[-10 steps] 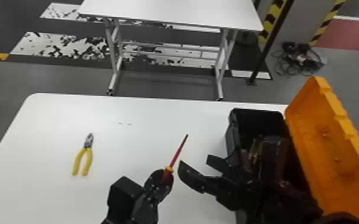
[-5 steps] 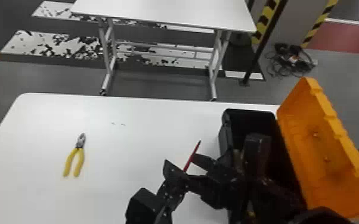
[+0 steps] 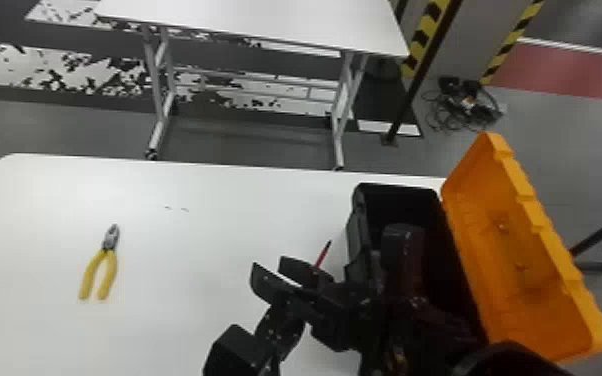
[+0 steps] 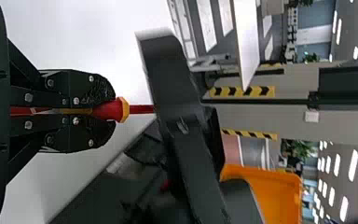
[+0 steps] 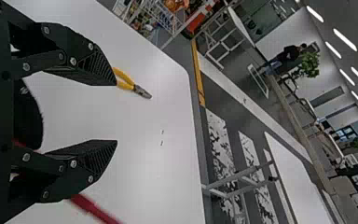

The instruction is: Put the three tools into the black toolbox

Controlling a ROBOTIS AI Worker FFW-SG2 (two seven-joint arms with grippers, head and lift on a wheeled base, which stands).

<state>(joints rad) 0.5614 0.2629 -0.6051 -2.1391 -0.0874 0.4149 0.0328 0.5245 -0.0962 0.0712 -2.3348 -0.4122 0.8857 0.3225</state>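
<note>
In the head view, my left gripper point(image 3: 280, 322) is partly behind the right one, beside the black toolbox point(image 3: 357, 240). A red screwdriver point(image 3: 322, 255) points up from between the arms. In the left wrist view, my left gripper point(image 4: 114, 110) is shut on its red and yellow handle point(image 4: 109, 110); the shaft passes behind the right arm. My right gripper point(image 3: 269, 265) stands open left of the toolbox; in the right wrist view, my right gripper point(image 5: 116, 113) holds nothing at its fingertips. Yellow-handled pliers point(image 3: 99, 270) lie on the table's left. The right arm hides much of the toolbox's inside.
The toolbox's orange lid point(image 3: 520, 255) stands open on its right side. The white table point(image 3: 190, 300) bears the pliers and the box. Beyond it are a second white table point(image 3: 265, 22), a dark pole point(image 3: 422, 75) and cables point(image 3: 465, 107) on the floor.
The left gripper has moved right with the screwdriver, coming close to the right gripper and toolbox. The right gripper's fingers now overlap the left gripper in the head view. The pliers have stayed put.
</note>
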